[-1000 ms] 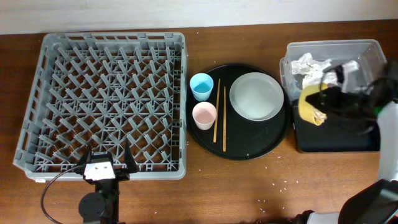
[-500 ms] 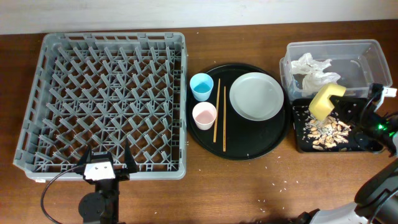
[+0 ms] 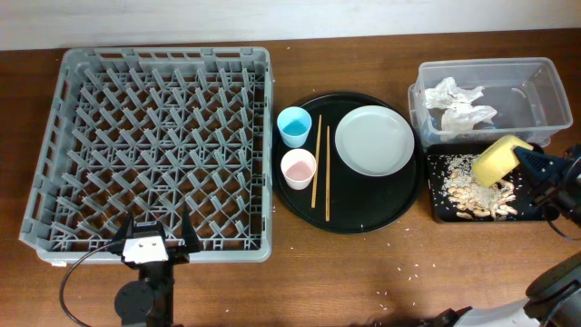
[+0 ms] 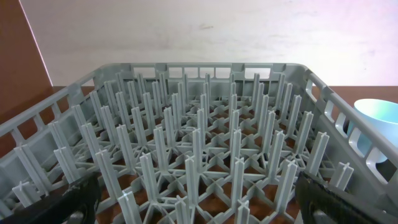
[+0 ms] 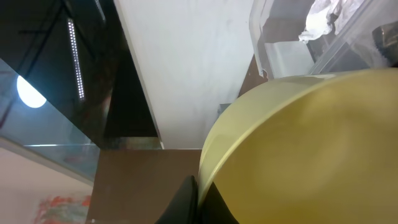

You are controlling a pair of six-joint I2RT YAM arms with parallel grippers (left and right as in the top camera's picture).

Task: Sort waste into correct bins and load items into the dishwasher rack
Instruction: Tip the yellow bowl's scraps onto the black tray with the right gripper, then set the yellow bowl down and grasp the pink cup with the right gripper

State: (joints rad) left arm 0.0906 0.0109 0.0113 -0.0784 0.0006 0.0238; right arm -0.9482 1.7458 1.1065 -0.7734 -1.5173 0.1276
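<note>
My right gripper [image 3: 526,162] is shut on the rim of the yellow bowl [image 3: 498,162], held tilted over the shallow black tray [image 3: 439,204]. The bowl fills the right wrist view [image 5: 311,155], the fingers [image 5: 198,198] pinching its rim. Beige-brown food scraps [image 3: 477,193] with white crumbs lie in the tray. Crumpled white tissues [image 3: 458,104] lie in the clear tub [image 3: 536,73]. The white plate [image 3: 374,141], light blue cup [image 3: 294,125], pink cup [image 3: 298,168] and two chopsticks [image 3: 321,173] rest on the round black tray [image 3: 363,221]. The grey rack [image 3: 154,150] holds nothing. My left gripper [image 3: 150,243] is open at its near edge [image 4: 199,205].
The wooden table in front of the round tray is bare. The light blue cup shows past the rack's right wall in the left wrist view [image 4: 376,124]. A pale wall runs behind the table.
The right gripper swung the yellow bowl from the tub's front down and right over the black tray, and food scraps now lie in that tray. The left arm has not moved.
</note>
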